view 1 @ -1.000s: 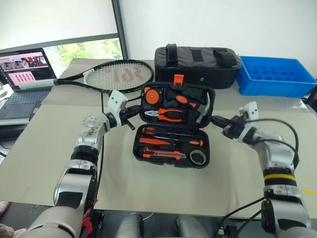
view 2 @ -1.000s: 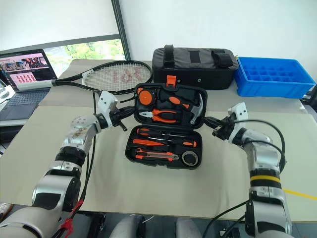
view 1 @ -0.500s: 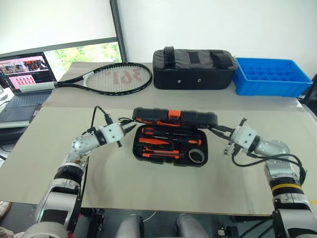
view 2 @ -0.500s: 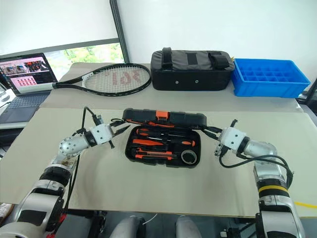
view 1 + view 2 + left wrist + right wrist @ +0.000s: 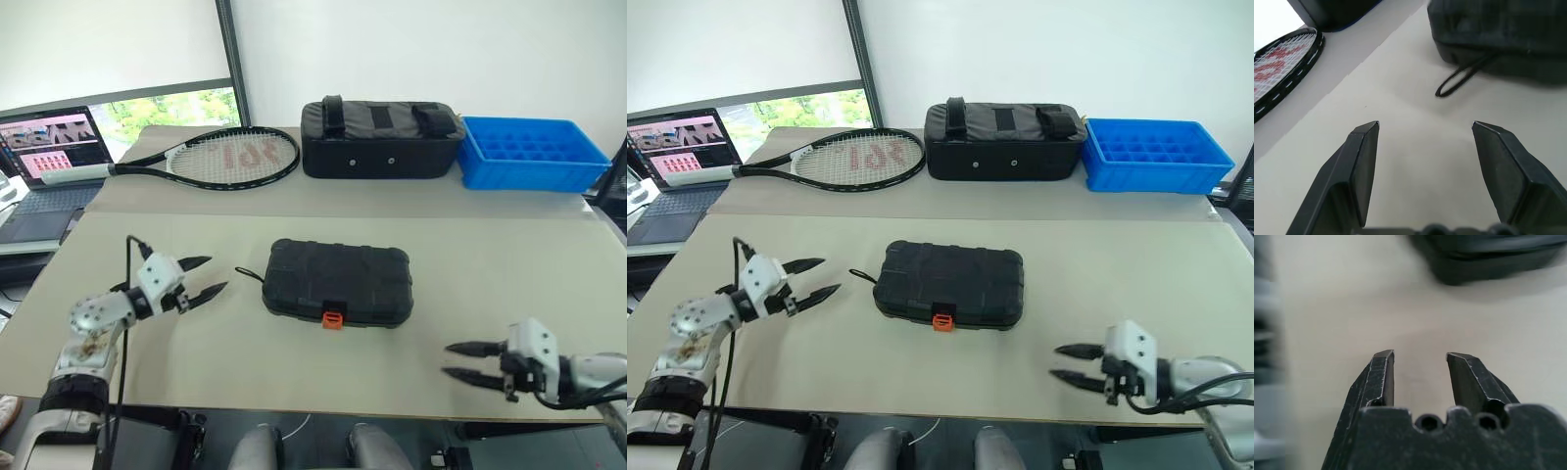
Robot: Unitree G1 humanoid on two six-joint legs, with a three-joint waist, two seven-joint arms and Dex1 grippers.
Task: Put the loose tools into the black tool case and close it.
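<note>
The case (image 5: 339, 282) is seen lying closed in the middle of the mat (image 5: 470, 255), latch (image 5: 333, 318) toward the robot. Left of the case, the left gripper (image 5: 202, 277) is held with jaws spread, empty. Right of the case and nearer the robot, the right gripper (image 5: 463, 360) is held parted, empty.

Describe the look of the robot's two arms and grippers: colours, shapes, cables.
Both arms are silver-grey metal segments with black joints. Each wrist ends in a white block carrying the left gripper and right gripper, each with two black tapered fingers ending in points. Thin black cables loop along both forearms. The left wrist joint shows brownish speckling.
</note>
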